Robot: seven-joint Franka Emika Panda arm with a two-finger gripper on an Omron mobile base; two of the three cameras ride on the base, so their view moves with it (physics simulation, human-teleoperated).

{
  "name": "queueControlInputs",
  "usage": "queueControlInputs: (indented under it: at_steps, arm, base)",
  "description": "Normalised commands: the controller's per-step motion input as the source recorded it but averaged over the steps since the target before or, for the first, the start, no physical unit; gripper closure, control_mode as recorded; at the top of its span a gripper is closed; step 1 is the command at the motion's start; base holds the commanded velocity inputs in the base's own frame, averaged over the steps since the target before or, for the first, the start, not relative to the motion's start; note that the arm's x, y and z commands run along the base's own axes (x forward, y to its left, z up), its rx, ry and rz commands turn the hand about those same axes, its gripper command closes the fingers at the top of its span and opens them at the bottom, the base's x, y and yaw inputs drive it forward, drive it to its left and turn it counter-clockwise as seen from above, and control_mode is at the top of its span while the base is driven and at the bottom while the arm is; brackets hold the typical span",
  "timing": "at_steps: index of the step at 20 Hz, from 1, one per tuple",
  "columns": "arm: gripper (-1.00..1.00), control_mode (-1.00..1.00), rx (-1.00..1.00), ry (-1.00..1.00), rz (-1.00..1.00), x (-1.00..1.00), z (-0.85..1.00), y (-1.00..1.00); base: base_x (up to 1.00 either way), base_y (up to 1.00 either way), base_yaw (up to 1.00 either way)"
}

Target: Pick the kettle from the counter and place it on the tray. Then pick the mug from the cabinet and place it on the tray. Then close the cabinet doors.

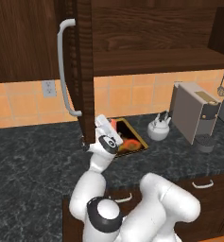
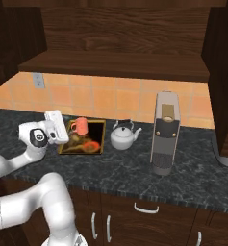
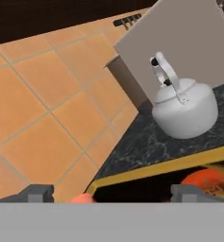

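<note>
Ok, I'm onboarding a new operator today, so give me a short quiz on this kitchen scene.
1. True or false: the kettle stands on the tray.
2. What sits on the tray? A) the mug B) a toaster C) nothing
3. Is the tool open or shut?
Key: 1 false, the kettle stands on the counter beside the tray; 2 A; 3 open.

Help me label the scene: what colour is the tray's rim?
Gold-yellow, around a dark brown picture; the tray rim shows best in the right base view.
</note>
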Motion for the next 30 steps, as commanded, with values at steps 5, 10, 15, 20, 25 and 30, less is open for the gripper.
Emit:
queueControlInputs:
  at_steps: [5, 10, 15, 20, 25, 30]
  arm:
    - [-1.0, -1.0, 0.04, 0.0, 0.0, -0.88, 0.28, -0.63]
    - [-1.0, -1.0, 0.09, 0.09, 0.0, -0.49, 0.65, -0.83]
    - [-1.0, -1.0, 0.1, 0.18, 0.03, 0.0, 0.61, -0.7]
    - [-1.0, -1.0, 0.04, 0.06, 0.02, 0.18, 0.07, -0.45]
    - [-1.0, -1.0, 0.0, 0.05, 0.02, 0.3, -0.03, -0.32]
    - [-1.0, -1.0, 0.0, 0.13, 0.06, 0.5, -0.13, -0.23]
  base:
    - [0.0, 0.0, 0.0]
    - [0.0, 0.0, 0.0]
    - [0.0, 0.0, 0.0]
    - [0.0, 0.0, 0.0]
    - [0.0, 0.0, 0.0]
    - [0.0, 0.0, 0.0]
